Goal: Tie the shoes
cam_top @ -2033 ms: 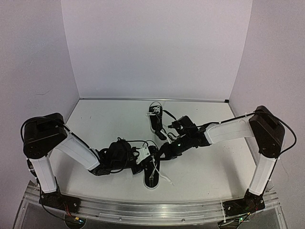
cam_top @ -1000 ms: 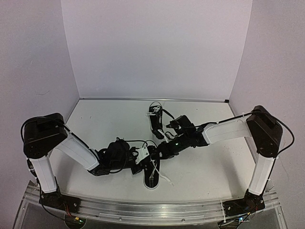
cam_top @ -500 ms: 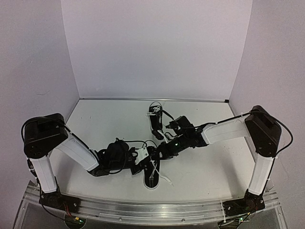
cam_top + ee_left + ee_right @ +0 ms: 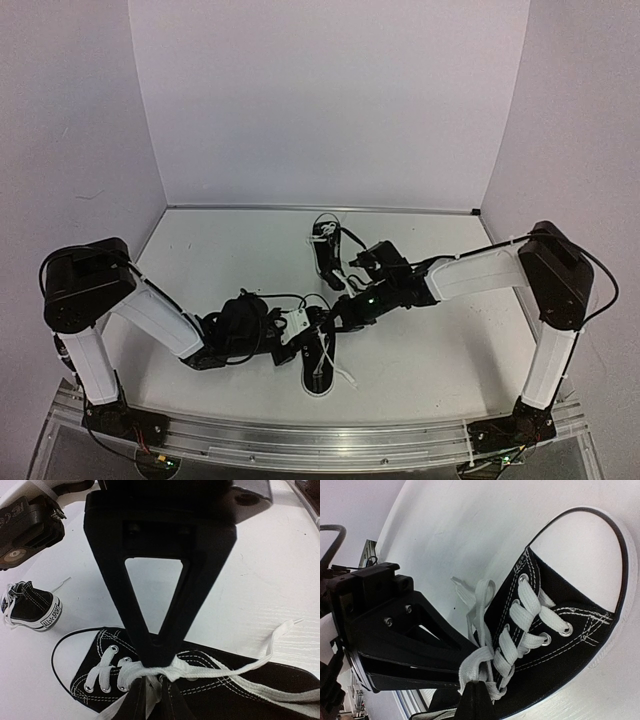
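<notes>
The near shoe (image 4: 320, 368), a black low-top with white laces, lies heel toward the table's front edge. It also shows in the left wrist view (image 4: 260, 690) and the right wrist view (image 4: 570, 630). My left gripper (image 4: 157, 661) is shut on the white lace (image 4: 200, 672) at the shoe's top eyelets. My right gripper (image 4: 479, 692) is shut on a lace loop (image 4: 475, 662) at the same spot, tip to tip with the left gripper (image 4: 405, 640). A loose lace end (image 4: 348, 376) trails right of the shoe. The far shoe (image 4: 325, 250) stands apart behind.
The far shoe also shows small in the left wrist view (image 4: 32, 607). Both forearms cross low over the middle of the white table (image 4: 450, 340). White walls close the back and sides. An aluminium rail (image 4: 320, 432) runs along the front edge.
My right gripper has edged left and closer over the near shoe's laces. My left gripper stays at the shoe; its arm has shifted slightly left.
</notes>
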Controlling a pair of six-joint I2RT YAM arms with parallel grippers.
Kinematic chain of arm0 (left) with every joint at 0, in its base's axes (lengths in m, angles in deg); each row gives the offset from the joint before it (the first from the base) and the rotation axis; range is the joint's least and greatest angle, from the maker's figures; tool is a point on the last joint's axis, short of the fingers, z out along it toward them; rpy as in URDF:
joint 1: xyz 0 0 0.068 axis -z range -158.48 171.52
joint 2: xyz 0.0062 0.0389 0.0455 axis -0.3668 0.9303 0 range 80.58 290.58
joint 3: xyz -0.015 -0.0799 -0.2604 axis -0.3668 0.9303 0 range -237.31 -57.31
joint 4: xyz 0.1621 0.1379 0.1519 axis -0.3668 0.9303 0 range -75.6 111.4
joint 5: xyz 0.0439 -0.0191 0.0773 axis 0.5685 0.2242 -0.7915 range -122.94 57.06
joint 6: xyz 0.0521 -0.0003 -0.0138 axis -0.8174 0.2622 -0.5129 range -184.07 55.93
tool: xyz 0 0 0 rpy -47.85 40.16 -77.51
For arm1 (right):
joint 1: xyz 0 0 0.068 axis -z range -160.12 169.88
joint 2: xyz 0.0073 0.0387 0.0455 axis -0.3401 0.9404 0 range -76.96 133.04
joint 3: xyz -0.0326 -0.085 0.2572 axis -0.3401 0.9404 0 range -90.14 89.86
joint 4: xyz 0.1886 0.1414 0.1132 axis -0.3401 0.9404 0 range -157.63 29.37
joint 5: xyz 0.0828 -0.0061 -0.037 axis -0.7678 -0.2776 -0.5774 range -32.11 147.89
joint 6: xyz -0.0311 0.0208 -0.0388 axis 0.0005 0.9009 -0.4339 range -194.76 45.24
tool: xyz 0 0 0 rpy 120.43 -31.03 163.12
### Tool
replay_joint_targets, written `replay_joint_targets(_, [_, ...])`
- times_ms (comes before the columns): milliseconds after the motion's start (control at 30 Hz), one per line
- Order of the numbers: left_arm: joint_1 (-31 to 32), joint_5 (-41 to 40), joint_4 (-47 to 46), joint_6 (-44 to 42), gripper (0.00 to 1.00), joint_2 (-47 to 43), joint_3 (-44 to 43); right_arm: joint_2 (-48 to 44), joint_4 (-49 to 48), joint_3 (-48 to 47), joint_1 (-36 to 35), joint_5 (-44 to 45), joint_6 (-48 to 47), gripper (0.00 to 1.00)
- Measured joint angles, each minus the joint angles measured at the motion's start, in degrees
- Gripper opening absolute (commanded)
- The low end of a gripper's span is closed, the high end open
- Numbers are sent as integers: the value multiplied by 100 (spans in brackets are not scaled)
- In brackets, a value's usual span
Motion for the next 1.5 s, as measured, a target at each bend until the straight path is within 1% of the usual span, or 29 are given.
replay_joint_targets(133, [0,-39,250,-37,20,-311,75,-149,11,0,33,112,-19,0])
replay_joint_targets(400, [-35,-50,1008,-161,38,-851,169,-276,36,0,48,220,-71,0])
replay_joint_targets(633, [-519,79,1725,-186,49,-1217,205,-277,152,0,58,293,-115,0])
replay_joint_targets(733, [-652,202,1936,-231,51,-1247,203,-277,162,0,58,298,-123,0])
replay_joint_targets(867, [-658,451,2170,-291,54,-1230,174,-277,170,0,58,305,-123,0])
replay_joint_targets(1133, [-658,793,2294,-357,65,-881,-298,-277,178,0,58,313,-123,0])
replay_joint_targets(1233, [-656,901,2354,-433,65,-734,-535,-277,177,0,58,313,-123,0])
replay_joint_targets(1333, [-658,980,2460,-481,61,-662,-719,-277,179,0,58,310,-123,0])
replay_joint_targets(1500, [-656,1121,2626,-589,38,-592,-903,-277,179,0,58,313,-123,0])
